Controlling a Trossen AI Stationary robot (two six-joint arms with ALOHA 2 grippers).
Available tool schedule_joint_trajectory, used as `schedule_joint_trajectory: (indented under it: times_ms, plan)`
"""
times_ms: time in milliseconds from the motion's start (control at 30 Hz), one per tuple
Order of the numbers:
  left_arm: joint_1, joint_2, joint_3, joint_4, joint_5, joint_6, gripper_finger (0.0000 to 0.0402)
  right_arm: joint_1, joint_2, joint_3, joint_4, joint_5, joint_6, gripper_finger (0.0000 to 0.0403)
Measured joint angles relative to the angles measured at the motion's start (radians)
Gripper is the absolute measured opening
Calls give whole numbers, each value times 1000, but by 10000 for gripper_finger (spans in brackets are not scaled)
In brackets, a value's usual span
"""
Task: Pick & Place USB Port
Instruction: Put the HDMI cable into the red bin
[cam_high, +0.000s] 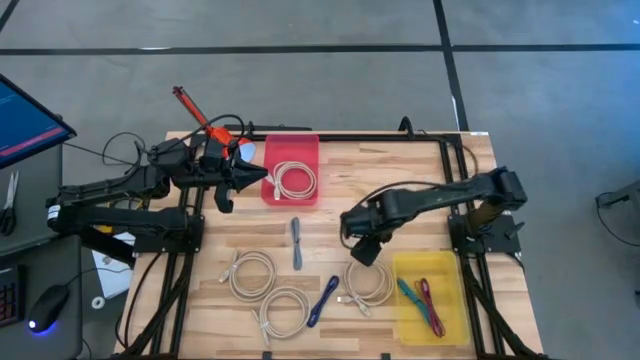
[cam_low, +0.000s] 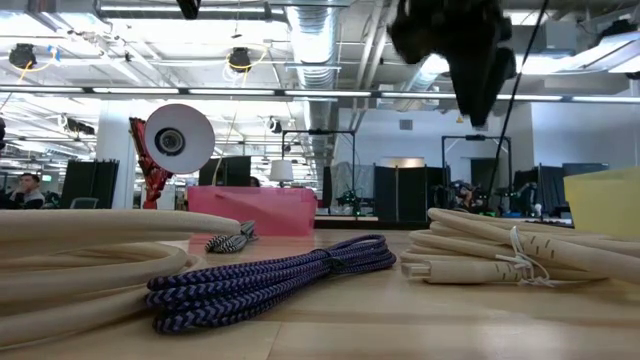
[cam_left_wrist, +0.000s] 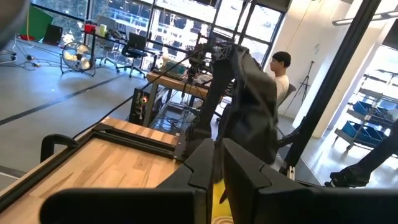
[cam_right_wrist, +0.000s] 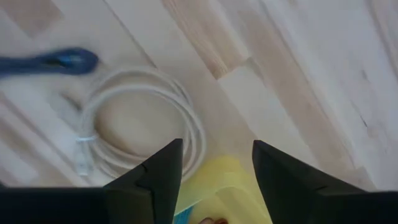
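Several coiled USB cables lie on the wooden table: a white coil (cam_high: 368, 282) (cam_right_wrist: 134, 124), a blue braided one (cam_high: 322, 300) (cam_low: 280, 275), a grey one (cam_high: 296, 243) and two more white coils (cam_high: 250, 272) (cam_high: 283, 310). My right gripper (cam_high: 364, 248) (cam_right_wrist: 217, 146) hangs open above the table, pointing down, between the nearest white coil and the yellow bin (cam_high: 455, 300) (cam_right_wrist: 221, 180), with nothing between its fingers. My left gripper (cam_high: 258, 176) (cam_left_wrist: 217, 165) is held level and shut beside the pink bin (cam_high: 291, 195), holding nothing.
The pink bin at the back holds one white coil (cam_high: 293, 180). The yellow bin at the front right holds a teal and a red cable (cam_high: 425, 300). A monitor, mouse and tools sit off the table's left side. A person is seated in the room beyond (cam_left_wrist: 283, 71).
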Motion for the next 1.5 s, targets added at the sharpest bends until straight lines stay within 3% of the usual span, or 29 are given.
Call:
schedule_joint_trajectory:
  times_ms: [367, 800, 967, 1167, 1367, 1500]
  plan:
    - [0, 0, 0, 0, 0, 0, 30, 38, 175, 0, 77, -136, -131, 212]
    - [0, 0, 0, 0, 0, 0, 30, 48, 284, -2, 113, -62, -188, 199]
    - [0, 0, 0, 0, 0, 0, 30, 43, 282, -61, 207, -55, -203, 186]
    - [0, 0, 0, 0, 0, 0, 30, 39, 280, -126, 244, -57, -203, 131]
    - [0, 0, 0, -1, 0, 0, 30, 41, 274, -139, 243, -35, -219, 20]
    - [0, 0, 0, -1, 0, 0, 30, 40, 266, -142, 243, -30, -238, 17]
